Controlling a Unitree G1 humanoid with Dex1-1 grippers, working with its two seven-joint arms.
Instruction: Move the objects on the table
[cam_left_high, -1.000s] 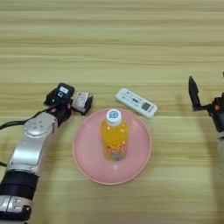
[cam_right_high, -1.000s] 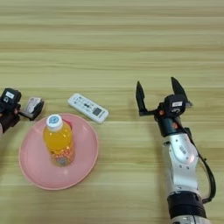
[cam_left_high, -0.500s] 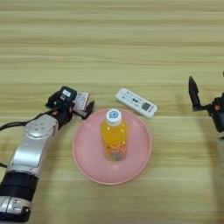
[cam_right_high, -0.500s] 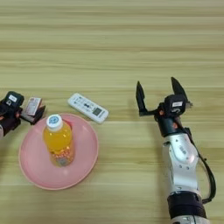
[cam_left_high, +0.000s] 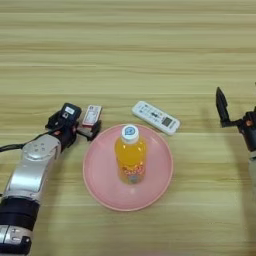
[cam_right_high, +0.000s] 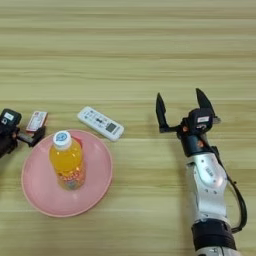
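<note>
Two grippers: left gripper (cam_left_high: 89, 125), jaws apart, straddles the red-and-white packet (cam_left_high: 92, 114), long axis pointing away; right gripper (cam_right_high: 183, 107) idles agape, far off

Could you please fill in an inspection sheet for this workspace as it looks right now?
Surface: wood-grain table, flat, plank lines running across.
Job's things: orange-drink bottle upright on the pink plate; white remote lying just beyond the plate's far rim; red-and-white packet flat on the table at the left hand.
Clutter: nothing seen.
Hands: left hand low beside the packet, near the plate's left rim; it grips nothing. Right hand over bare table right of the remote, fingers spread, holding nothing.
Cables: black cable along the right forearm; another at the left arm.
Surroundings: nothing seen.
</note>
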